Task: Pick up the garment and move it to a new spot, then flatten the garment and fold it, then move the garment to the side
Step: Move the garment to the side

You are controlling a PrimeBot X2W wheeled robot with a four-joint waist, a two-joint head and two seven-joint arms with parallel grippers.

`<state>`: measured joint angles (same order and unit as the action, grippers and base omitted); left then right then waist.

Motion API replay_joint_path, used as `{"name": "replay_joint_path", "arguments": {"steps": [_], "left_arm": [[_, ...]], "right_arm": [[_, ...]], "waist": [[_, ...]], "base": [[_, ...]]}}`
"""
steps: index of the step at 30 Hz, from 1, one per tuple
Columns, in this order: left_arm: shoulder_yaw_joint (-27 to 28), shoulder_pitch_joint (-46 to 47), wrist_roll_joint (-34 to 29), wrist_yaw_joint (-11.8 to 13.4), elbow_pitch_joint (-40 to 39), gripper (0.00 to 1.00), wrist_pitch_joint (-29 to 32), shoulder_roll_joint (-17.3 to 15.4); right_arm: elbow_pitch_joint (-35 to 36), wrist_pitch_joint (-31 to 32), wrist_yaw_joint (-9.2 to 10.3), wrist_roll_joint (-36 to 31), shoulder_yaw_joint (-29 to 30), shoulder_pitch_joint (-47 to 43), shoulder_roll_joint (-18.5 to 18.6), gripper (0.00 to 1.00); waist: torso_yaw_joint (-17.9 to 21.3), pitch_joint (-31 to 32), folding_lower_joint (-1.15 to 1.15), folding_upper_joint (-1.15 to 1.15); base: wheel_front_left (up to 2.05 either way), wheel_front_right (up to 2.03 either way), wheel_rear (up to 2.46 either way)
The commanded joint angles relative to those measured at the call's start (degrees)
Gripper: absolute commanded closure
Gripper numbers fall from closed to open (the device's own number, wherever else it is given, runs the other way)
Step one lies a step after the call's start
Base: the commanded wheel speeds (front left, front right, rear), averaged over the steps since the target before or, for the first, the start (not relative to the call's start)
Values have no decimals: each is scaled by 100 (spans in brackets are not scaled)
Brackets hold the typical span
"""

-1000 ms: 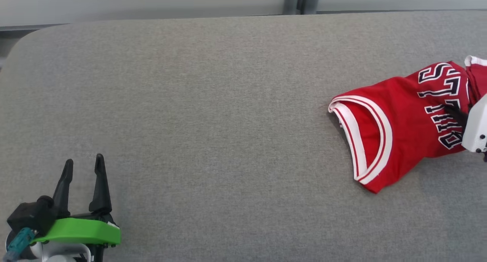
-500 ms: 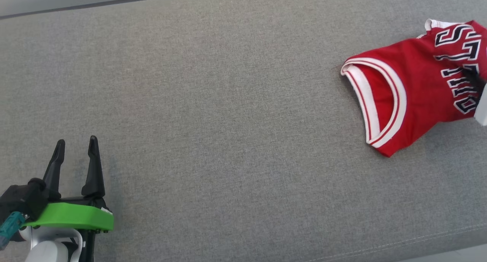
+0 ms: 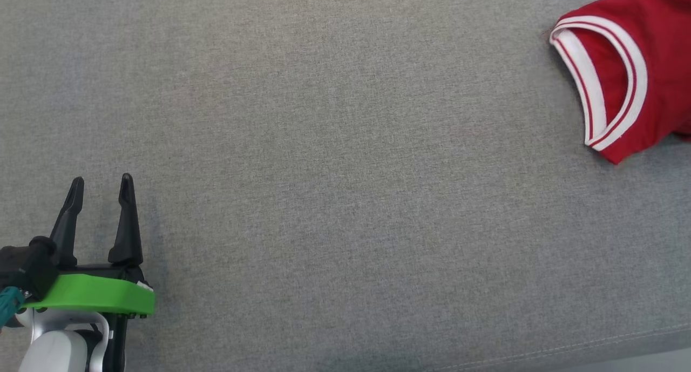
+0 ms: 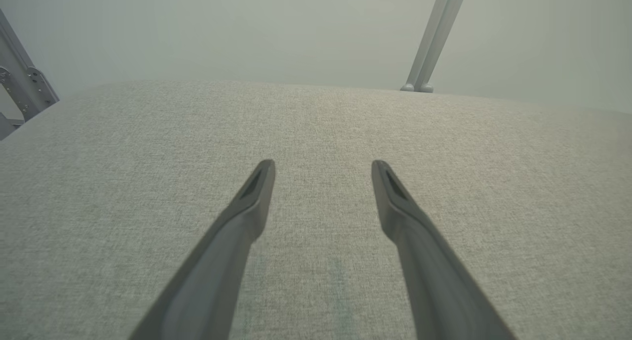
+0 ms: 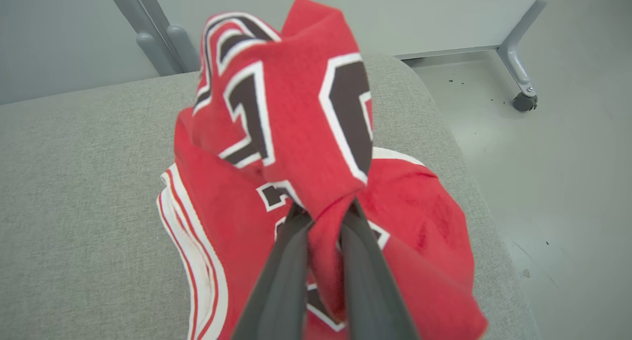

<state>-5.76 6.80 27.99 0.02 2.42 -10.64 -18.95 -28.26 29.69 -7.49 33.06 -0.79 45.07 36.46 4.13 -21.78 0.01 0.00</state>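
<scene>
The garment [image 3: 648, 64] is a red jersey with white trim and black-and-white lettering, lying at the top right corner of the head view with its white-edged opening facing left. In the right wrist view the garment [image 5: 296, 132] bunches up over my right gripper [image 5: 326, 209], whose two fingers are shut on a fold of the red cloth, part of it lifted above the grey surface. At the lower left of the head view my left gripper [image 3: 100, 186] stands open over bare fabric, far from the jersey. The left gripper [image 4: 323, 170] has nothing between its fingers.
A grey fabric-covered table [image 3: 324, 172] spreads under everything, its front seam [image 3: 594, 342] at the lower right. The table's rounded right end [image 5: 444, 132] drops to a pale floor where a castor leg [image 5: 521, 91] stands. Grey frame posts [image 4: 429, 44] rise behind the table.
The head view has swung down and left, so the jersey has slid to the top right corner and the right arm has left the picture. The left gripper stays open and has moved a little.
</scene>
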Motion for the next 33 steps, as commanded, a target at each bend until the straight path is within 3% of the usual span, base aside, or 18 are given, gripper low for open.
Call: {"name": "replay_joint_path", "arguments": {"steps": [1,11,12,13,14,20,24,33], "left_arm": [[11,46,-52,48,-67,0,31,-49],[31,-52,-10,107,-241,0,117,-123],[15,-47,-14,125,-246,0,119,-109],[-5,-41,-17,137,-250,0,124,-90],[-25,-35,-16,141,-252,0,133,-79],[-39,-50,22,162,-253,0,118,-67],[-23,-95,54,190,-253,0,92,-56],[-42,-290,114,237,-148,0,-76,69]], "right_arm": [[-125,55,0,-96,153,94,107,100],[-910,-136,1,-555,756,-60,297,100],[-1035,-250,1,-708,824,-77,285,95],[-1122,-390,1,-861,864,-106,281,42],[-1259,-548,1,-1016,962,-135,276,0],[-1615,-1328,2,-1570,1199,-178,70,0],[-1671,-1800,2,-1663,1041,-183,-73,0],[-545,-3340,2,-1161,288,-1047,116,0]], "waist": [[-49,-35,-1,0],[-113,-59,-1,0],[-118,-53,-1,0],[-127,-45,-1,0],[-136,-39,-1,0],[-133,-7,-1,0],[-75,56,-1,0],[-78,612,-1,0]], "base": [[0,0,0],[0,0,0],[0,0,0],[0,0,0],[0,0,0],[0,0,0],[0,0,0],[0,0,0]]}}
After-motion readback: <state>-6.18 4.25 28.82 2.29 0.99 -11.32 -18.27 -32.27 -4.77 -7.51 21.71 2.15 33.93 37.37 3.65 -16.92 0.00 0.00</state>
